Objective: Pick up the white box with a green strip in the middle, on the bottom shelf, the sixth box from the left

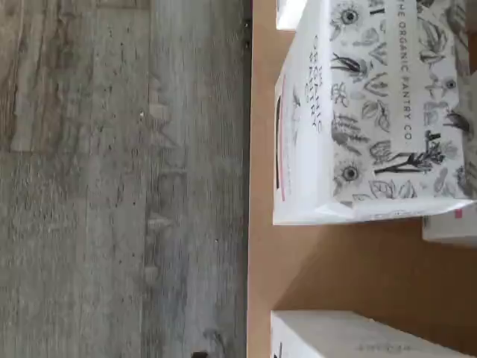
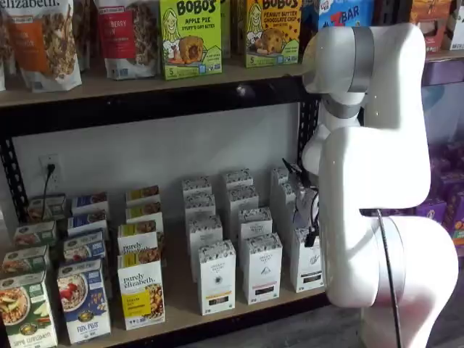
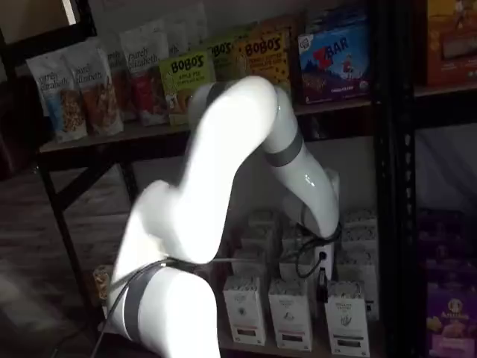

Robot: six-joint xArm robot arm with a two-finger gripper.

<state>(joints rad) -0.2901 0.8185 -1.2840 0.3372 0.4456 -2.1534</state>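
The white box point(image 2: 306, 264) stands at the right end of the front row on the bottom shelf point(image 2: 185, 317), partly hidden by the arm. In a shelf view it is the rightmost front carton point(image 3: 347, 319). My gripper point(image 3: 322, 274) hangs just above that row, left of this carton and over the cartons behind; only a dark finger and cable show, so I cannot tell its state. It also shows as a dark piece in a shelf view point(image 2: 310, 233). The wrist view shows a white carton point(image 1: 373, 112) with a black-drawn top from above on the shelf board point(image 1: 298, 261); which carton it is I cannot tell.
Two similar white cartons point(image 2: 216, 277) point(image 2: 261, 267) stand left of the target, with more rows behind. A "purely elizabeth" box point(image 2: 141, 290) and colourful boxes fill the left. A black upright point(image 2: 308, 123) stands behind the arm. The grey wood floor point(image 1: 119, 179) lies beyond the shelf edge.
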